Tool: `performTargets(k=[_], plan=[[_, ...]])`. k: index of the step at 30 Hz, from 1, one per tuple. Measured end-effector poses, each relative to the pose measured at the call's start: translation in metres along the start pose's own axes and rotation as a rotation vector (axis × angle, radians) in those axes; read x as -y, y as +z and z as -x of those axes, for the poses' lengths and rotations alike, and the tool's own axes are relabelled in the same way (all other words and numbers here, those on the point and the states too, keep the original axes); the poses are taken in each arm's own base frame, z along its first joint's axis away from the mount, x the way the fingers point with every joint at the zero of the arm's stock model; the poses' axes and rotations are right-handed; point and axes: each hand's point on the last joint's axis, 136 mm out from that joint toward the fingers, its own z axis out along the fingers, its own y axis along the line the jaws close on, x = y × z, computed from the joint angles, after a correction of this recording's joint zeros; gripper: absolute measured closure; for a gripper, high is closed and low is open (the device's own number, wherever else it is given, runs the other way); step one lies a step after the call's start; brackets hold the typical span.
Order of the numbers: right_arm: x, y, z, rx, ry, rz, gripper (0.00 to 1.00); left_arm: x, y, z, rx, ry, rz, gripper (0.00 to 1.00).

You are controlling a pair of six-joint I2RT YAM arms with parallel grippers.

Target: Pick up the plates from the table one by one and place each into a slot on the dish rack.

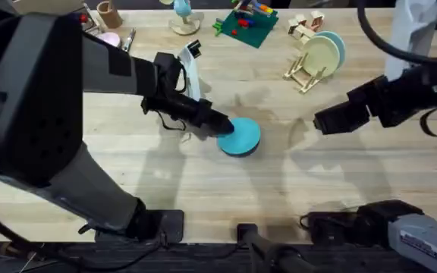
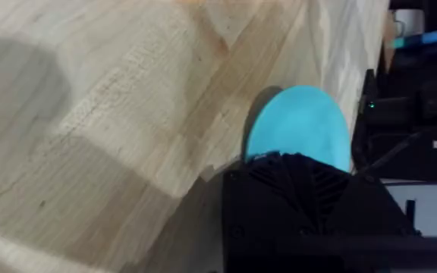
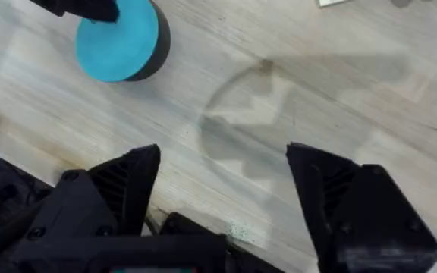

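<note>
A large light wooden tabletop (image 1: pixel 203 182) of long pale planks, their grain running from side to side, carries everything here. Near its middle lies the small round flat turquoise plastic plate (image 1: pixel 240 136), face up; being round it has no long axis, and whether it sits quite level on the wood or is tipped up at one edge cannot be told. The left gripper (image 1: pixel 222 127), black, reaches in from the left side and meets the plate at its left rim; in the left wrist view the plate (image 2: pixel 300 125) juts out beyond the black gripper body, but the fingers, which are shut, are hidden, so I cannot tell whether they have hold of the rim. The right gripper (image 3: pixel 222 189) hovers over bare wood toward the right side of the tabletop, well apart from the turquoise plate (image 3: pixel 117 42), its two black fingers spread wide with nothing between them. Near the far right corner stands the small light-wood dish rack (image 1: pixel 303 74) with upright slanted pegs, and in it the cream-yellow round plate (image 1: pixel 321 54) stands on edge, leaning a little, with a paler sky-blue plate (image 1: pixel 338 44) just behind it.
</note>
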Motion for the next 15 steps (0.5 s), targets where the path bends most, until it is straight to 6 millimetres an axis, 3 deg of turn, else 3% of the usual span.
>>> performTargets(k=[9, 15], plan=[[-0.001, 0.0, -0.001, -0.005, 0.025, 0.007, 0.006, 0.001, 0.001, 0.0, 0.001, -0.007, -0.014, 0.961], [-0.015, 0.0, 0.001, 0.004, 0.125, 0.084, 0.006, 0.001, 0.001, 0.0, 0.002, -0.006, -0.014, 0.961]])
